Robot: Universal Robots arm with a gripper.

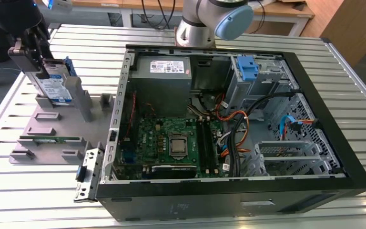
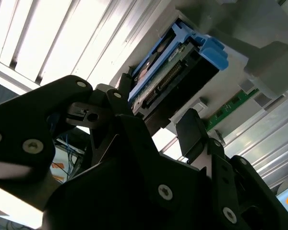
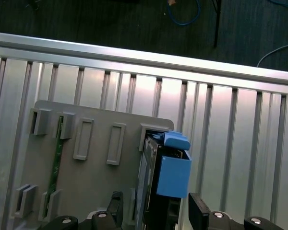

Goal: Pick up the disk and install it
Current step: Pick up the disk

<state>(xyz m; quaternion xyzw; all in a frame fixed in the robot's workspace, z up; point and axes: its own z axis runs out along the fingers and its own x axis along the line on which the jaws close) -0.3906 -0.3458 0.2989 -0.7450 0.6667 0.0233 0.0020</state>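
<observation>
The disk [image 1: 55, 86], silver with a white-and-blue label in a blue plastic carrier, stands on edge in a slot of the grey fixture plate [image 1: 55, 126] at the exterior view's left. My gripper [image 1: 38, 64] hangs over its upper end. In both wrist views the black fingers [image 3: 199, 211] stand on either side of the disk [image 3: 170, 175], with a gap showing on at least one side. From the second wrist view, the gripper [image 2: 158, 110] straddles the connector end of the disk [image 2: 173, 72]. My gripper [image 3: 156, 213] is open.
An open computer case [image 1: 335, 143] lies right of the fixture, with a motherboard [image 1: 170, 143], a grey power supply [image 1: 164, 67] and a drive cage holding a blue bracket [image 1: 249, 69]. A green memory stick [image 1: 49, 140] lies in the fixture. The arm's base [image 1: 208, 24] stands behind the case.
</observation>
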